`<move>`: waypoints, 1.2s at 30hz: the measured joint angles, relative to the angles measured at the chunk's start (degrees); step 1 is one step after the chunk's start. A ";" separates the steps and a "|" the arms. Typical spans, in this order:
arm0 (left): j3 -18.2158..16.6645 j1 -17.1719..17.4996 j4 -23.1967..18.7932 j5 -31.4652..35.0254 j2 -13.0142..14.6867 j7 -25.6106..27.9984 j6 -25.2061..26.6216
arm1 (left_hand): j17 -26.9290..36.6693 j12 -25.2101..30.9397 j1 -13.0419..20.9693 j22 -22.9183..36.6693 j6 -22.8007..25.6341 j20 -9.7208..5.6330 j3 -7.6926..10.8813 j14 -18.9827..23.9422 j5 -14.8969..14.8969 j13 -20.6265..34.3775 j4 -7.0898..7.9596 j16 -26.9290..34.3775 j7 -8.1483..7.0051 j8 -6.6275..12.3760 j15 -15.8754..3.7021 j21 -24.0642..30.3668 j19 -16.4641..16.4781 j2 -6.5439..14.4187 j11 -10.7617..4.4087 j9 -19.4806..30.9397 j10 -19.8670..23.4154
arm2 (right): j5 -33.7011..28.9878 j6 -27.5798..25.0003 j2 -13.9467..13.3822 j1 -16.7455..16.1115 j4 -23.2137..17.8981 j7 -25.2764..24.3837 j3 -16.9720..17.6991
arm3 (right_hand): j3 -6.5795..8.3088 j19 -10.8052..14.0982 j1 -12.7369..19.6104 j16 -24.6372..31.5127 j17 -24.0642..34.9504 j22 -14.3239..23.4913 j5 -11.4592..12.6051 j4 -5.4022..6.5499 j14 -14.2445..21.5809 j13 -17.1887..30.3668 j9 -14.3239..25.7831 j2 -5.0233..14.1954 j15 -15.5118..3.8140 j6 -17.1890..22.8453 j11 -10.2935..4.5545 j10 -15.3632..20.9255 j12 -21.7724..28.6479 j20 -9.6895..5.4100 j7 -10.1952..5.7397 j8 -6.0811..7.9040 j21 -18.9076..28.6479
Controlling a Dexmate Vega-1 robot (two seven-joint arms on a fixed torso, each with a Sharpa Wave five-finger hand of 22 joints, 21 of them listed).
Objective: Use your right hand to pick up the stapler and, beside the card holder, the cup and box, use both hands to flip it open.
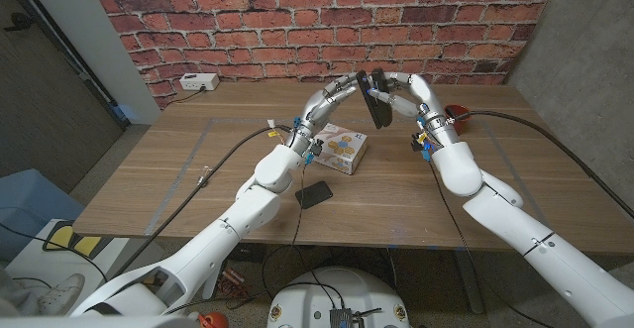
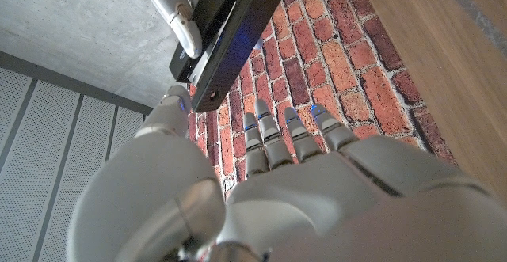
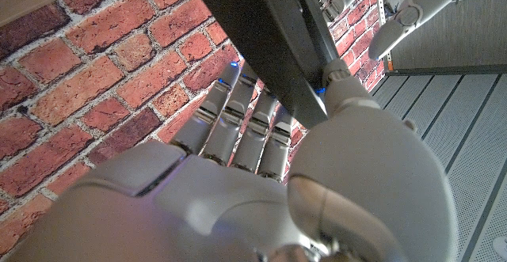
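My right hand (image 1: pixel 408 92) holds the black stapler (image 1: pixel 377 100) upright in the air, near the brick wall. In the right wrist view the right hand (image 3: pixel 238 191) has its thumb and fingers around the stapler (image 3: pixel 265 32). My left hand (image 1: pixel 345 90) reaches up to the stapler from the other side. Seen from the left wrist, the left hand (image 2: pixel 277 183) has its thumb tip by the end of the stapler (image 2: pixel 230 32) and its fingers straight and apart. A patterned white box (image 1: pixel 338 149) and a black card holder (image 1: pixel 315 193) lie on the table below. A red cup (image 1: pixel 457 112) stands behind my right wrist.
The wooden table (image 1: pixel 198 184) runs back to a brick wall (image 1: pixel 248 21). A white power strip (image 1: pixel 199 81) sits at the back left. Cables (image 1: pixel 213 164) trail over the table's left half and along its right side.
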 measured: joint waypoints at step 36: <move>1.24 -0.85 1.62 -1.92 -1.49 -3.12 -0.41 | -0.01 -0.76 1.27 0.09 5.85 -0.10 -1.55 -2.61 -0.24 1.60 0.66 -0.48 -0.52 0.86 0.73 0.00 -0.94 1.28 2.22 0.47 -3.32 | 3.75 4.43 -0.77 0.67 1.69 4.71 -0.41 | -0.25 -0.51 -0.36 -0.22 -0.40 -0.13 0.03 0.25 1.43 0.58 0.03 0.36 -0.40 0.09 0.00 0.00 -0.34 0.11 0.15 -0.02 0.65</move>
